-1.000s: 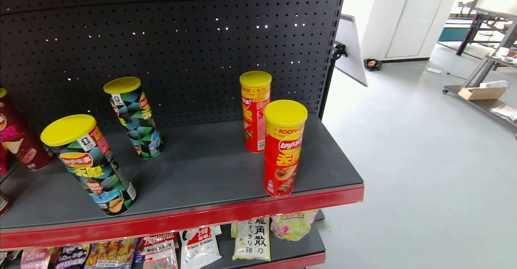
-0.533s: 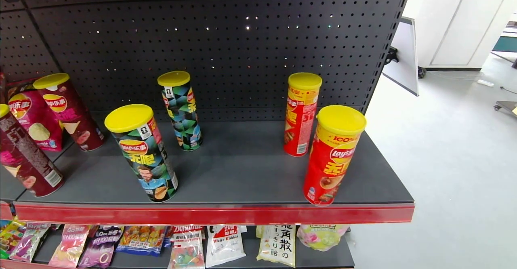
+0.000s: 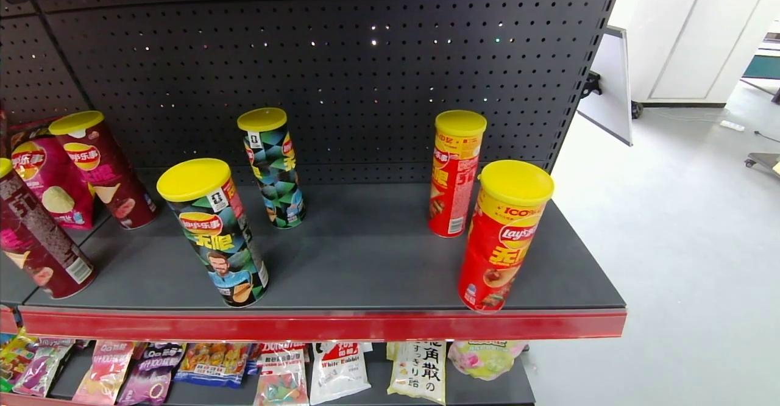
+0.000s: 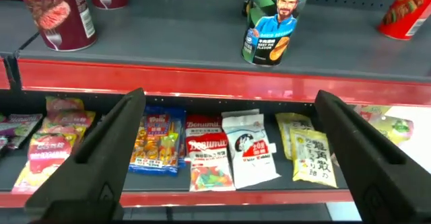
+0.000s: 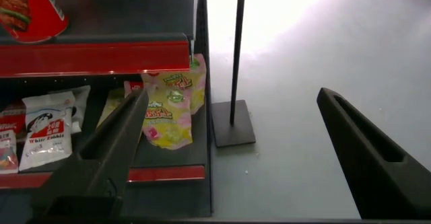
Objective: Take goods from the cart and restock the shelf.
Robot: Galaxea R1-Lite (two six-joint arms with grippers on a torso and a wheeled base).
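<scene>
Left gripper [image 4: 230, 99]: fingers spread wide, nothing between them, facing the snack bags [image 4: 202, 153] on the lower tier.
Right gripper [image 5: 232, 96]: wide as well, empty, by the shelf's [image 3: 365, 253] right end.
Shelf front: red can [image 3: 503, 235] right, patterned can [image 3: 213, 232] left, both upright.
Farther back: second red can [image 3: 454, 174] and second patterned can [image 3: 273, 168], near the pegboard [image 3: 365, 77].

Held the left gripper [image 4: 225, 170] wide open, its two dark fingers [image 4: 94, 163] spread far apart, tips pointed forward away from the wrist. Held the right gripper [image 5: 229, 163] open in the same way, both fingers [image 5: 370, 157] well apart from each other, level, tips also pointed forward.
</scene>
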